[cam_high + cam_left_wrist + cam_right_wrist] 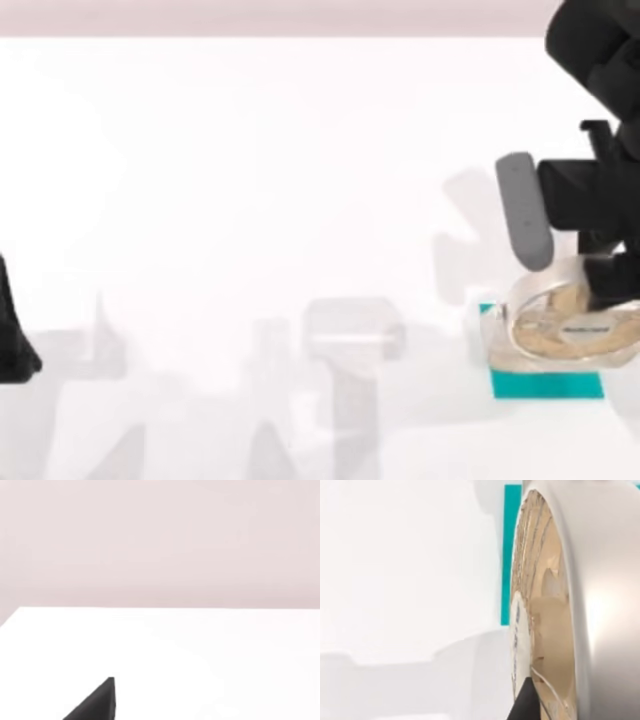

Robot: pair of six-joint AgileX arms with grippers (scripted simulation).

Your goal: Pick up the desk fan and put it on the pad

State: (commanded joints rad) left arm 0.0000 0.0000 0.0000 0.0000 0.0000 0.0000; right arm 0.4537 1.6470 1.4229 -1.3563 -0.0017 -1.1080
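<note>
The right pincer is gripping the rim of the desk fan, its fingers clamped on the ring frame. The fan is sitting over the pad at the right of the worktop, its grille facing up and toward the near edge. The left pincer is sitting parked at the left edge; whether its fingers are apart cannot be told.

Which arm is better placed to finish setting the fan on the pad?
Right. Its claw is at the desk fan over the pad on the table's right; the left arm sits at the far left edge.
</note>
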